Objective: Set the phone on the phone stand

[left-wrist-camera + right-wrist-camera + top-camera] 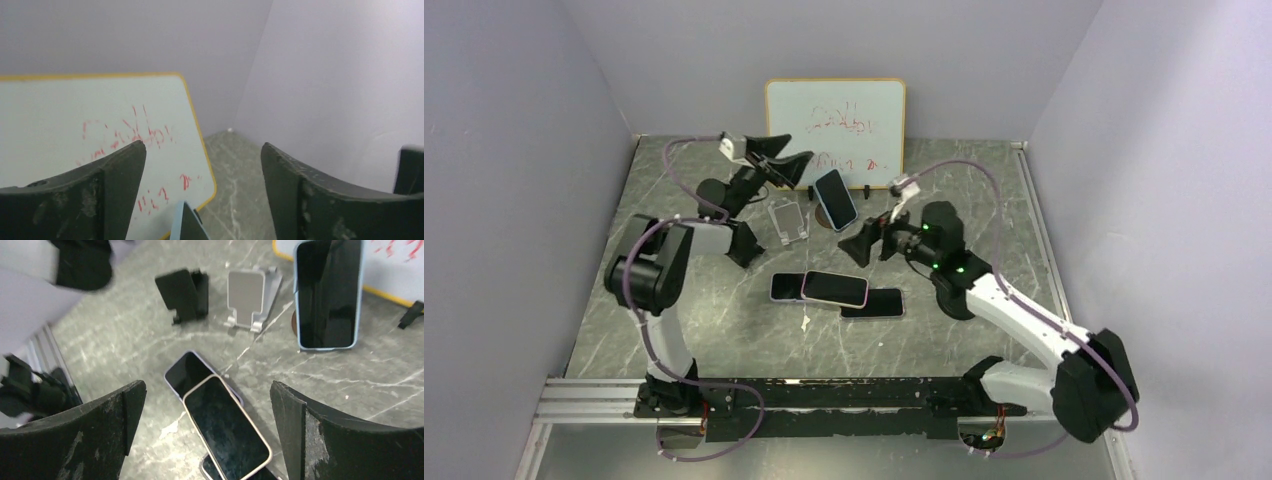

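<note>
A blue-cased phone stands tilted on a stand in front of the whiteboard; it also shows in the right wrist view, and its top corner in the left wrist view. Three more phones lie overlapping on the table: a pink-cased one on top of a lavender one and a black one. An empty silver stand and an empty black stand stand nearby. My left gripper is open and empty just above and left of the blue phone. My right gripper is open and empty above the pile.
A whiteboard with red scribbles leans at the back wall on small black feet. Purple walls close in the left, right and back. A metal rail runs along the near edge.
</note>
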`<state>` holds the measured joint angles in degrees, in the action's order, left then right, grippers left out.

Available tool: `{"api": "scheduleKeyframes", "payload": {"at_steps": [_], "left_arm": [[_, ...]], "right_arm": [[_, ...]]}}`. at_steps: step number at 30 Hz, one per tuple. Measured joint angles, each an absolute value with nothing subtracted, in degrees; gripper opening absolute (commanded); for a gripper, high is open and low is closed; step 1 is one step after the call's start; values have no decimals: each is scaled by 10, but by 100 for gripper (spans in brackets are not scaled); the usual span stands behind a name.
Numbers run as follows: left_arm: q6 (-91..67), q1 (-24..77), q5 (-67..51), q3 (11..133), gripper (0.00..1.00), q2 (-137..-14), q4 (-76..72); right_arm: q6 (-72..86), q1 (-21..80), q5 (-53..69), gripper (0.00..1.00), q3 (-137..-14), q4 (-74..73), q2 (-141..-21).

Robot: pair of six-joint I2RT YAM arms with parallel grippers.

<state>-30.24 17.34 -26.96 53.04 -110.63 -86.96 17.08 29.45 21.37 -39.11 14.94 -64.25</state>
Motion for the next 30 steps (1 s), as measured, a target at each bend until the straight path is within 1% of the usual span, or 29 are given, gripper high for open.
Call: {"api": "scheduleKeyframes", "payload": {"at_steps": [2,4,9,10,11,13,16,22,26,30], "left_arm": [[-301,158,-272,523,91,-1056,-851],[-297,144,-268,502,91,-1002,-818],[-265,130,-229,432,92,-829,-683],[-259,130,-223,420,93,-801,-656],[-253,130,-219,407,96,-773,-628],[-245,130,-211,384,98,-728,-580],[-236,130,-205,362,98,-677,-508],[-227,130,-197,355,98,-618,-394],[-227,130,-198,338,98,-614,-375],[-227,130,-207,315,98,-639,-369]], "right_arm": [[136,334,192,100,-418,106,-675],[105,344,187,100,-443,60,-711],[-1,394,184,100,-549,-76,-847],[-23,406,182,100,-567,-98,-870],[-46,419,175,100,-583,-119,-891],[-93,438,171,100,-603,-152,-920],[-150,448,171,100,-604,-183,-928],[-218,448,157,100,-604,-196,-929],[-253,451,172,100,-608,-205,-944],[-276,456,175,100,-618,-219,-968]]}}
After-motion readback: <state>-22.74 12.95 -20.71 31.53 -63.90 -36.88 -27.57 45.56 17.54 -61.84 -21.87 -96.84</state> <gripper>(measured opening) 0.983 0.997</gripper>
